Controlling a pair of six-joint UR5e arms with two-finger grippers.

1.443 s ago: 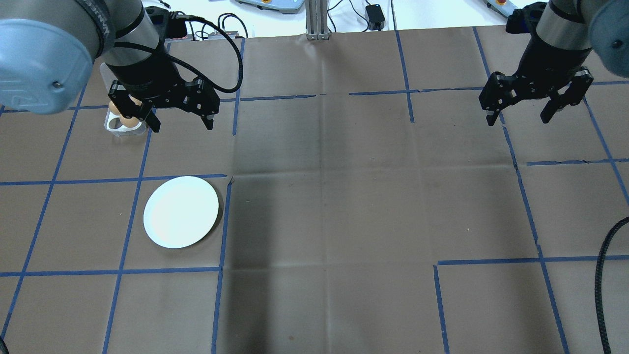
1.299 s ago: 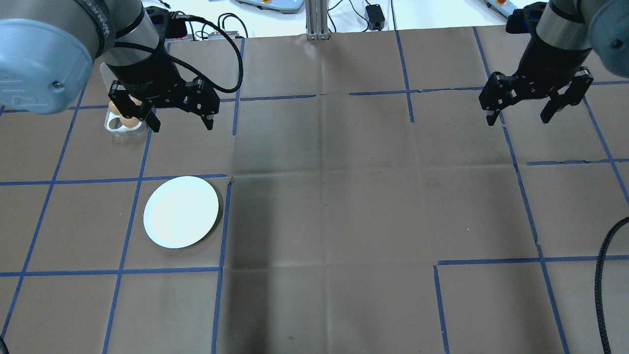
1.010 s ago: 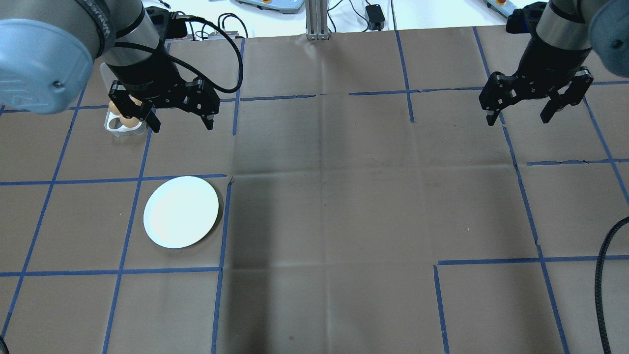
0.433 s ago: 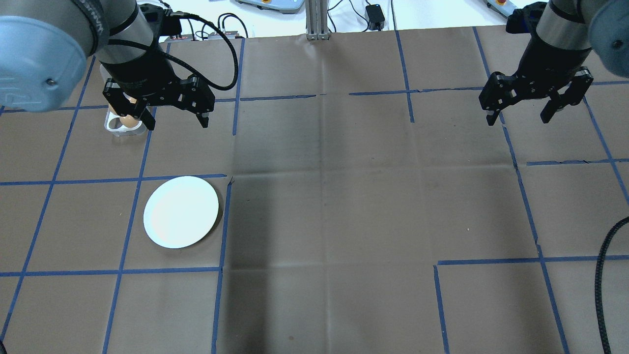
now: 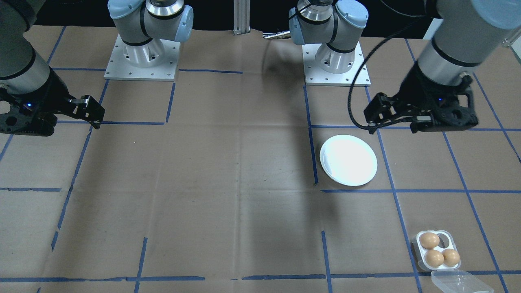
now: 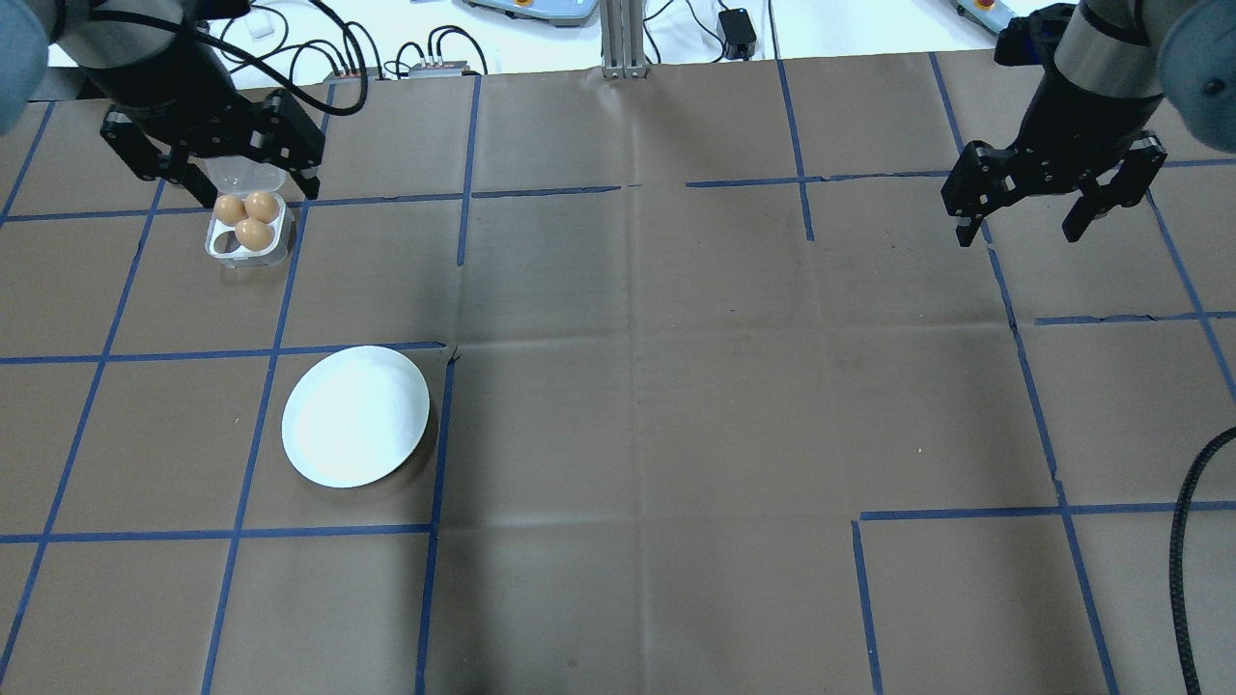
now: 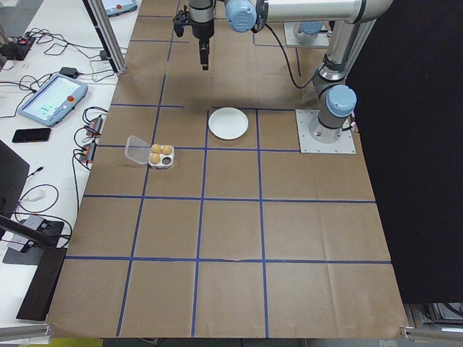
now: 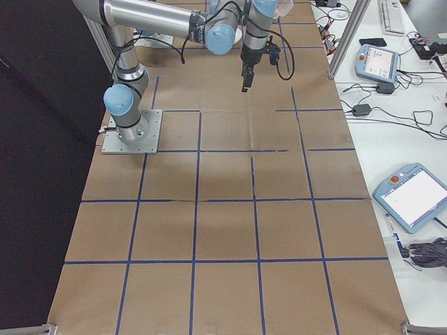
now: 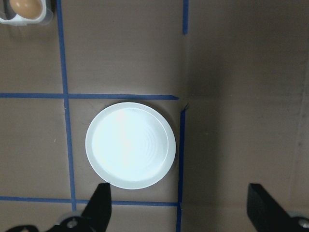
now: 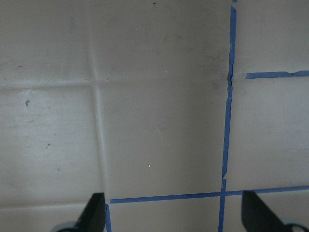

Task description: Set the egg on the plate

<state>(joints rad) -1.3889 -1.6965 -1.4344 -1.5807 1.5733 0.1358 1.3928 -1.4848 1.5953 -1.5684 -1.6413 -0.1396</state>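
Three brown eggs [image 6: 253, 234] sit in a clear four-cup tray [image 6: 220, 249] at the far left; in the front-facing view they are the eggs [image 5: 434, 258] at the lower right. The white plate [image 6: 355, 416] lies bare on the paper, nearer the robot than the tray. The left wrist view looks straight down on the plate [image 9: 130, 145], with one egg [image 9: 25, 6] at its top left corner. My left gripper [image 6: 259, 196] hangs open high above the table with nothing between its fingers [image 9: 99, 209]. Far off on the other side, my right gripper [image 6: 1019, 236] is open and holds nothing.
Brown paper with a blue tape grid [image 6: 435, 444] covers the table. The tray's clear lid [image 5: 462, 281] lies open beside it. Cables and pendants [image 6: 739, 27] lie past the far edge. A black cable [image 6: 1183, 541] hangs at the near right.
My left gripper has swung away from the front of the tray, toward the far left in the overhead view, and the eggs now show fully. It stays open. The right arm has not moved.
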